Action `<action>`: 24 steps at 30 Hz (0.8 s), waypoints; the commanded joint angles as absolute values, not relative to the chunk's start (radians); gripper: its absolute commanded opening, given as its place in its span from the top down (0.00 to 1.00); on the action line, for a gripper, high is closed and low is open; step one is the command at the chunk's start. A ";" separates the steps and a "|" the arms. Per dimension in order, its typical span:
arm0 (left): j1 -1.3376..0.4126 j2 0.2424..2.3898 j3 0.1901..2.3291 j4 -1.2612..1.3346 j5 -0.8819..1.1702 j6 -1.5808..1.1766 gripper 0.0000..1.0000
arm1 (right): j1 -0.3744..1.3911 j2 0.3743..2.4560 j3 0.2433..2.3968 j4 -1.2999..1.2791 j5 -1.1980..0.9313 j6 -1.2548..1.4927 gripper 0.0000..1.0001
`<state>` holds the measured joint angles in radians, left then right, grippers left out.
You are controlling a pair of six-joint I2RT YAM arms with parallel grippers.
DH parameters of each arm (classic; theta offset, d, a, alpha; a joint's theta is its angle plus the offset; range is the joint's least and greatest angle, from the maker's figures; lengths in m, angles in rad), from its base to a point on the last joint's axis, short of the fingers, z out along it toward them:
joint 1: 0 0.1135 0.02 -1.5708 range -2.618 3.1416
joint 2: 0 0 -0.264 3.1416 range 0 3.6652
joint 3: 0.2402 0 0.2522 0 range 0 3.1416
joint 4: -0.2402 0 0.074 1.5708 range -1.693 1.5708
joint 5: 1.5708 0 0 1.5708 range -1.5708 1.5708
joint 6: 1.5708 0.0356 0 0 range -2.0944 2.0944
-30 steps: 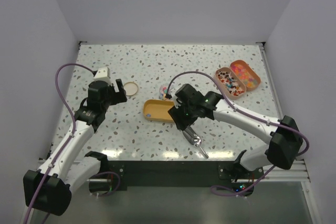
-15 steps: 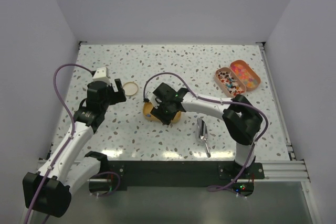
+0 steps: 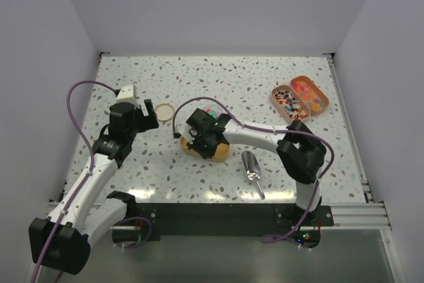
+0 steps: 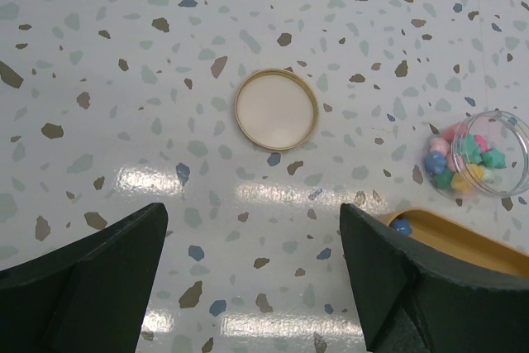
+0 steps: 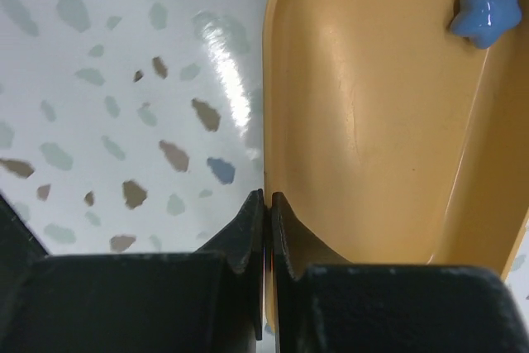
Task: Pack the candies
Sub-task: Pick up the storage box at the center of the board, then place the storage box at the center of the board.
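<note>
The candies (image 4: 459, 163), tiny mixed-colour sweets in a clear round jar (image 4: 514, 131), lie just beyond the yellow oval tray (image 5: 372, 138), whose rim the right claw (image 5: 266, 200) grips.

Tray rim (image 5: 266, 105) (part-hidden) in right pincer (image 5: 266, 201)

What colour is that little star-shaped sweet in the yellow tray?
The sweet is blue, clearest in the right wrist view.

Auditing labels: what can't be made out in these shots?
- Top view: right tool covers most of the yellow tray.
- Left wrist: candy jar cut by right edge; tray mostly behind left tool.
- Right wrist: tray cut by top and right edges.
- Top view: candies in the oval tins too small to count.
</note>
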<state>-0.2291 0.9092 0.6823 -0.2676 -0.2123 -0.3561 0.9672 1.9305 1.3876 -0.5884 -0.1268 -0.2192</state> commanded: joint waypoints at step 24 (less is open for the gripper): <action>-0.212 0.923 0.681 -0.215 -0.178 -0.353 0.10 | 0.815 1.515 1.258 -0.729 0.005 -0.150 1.00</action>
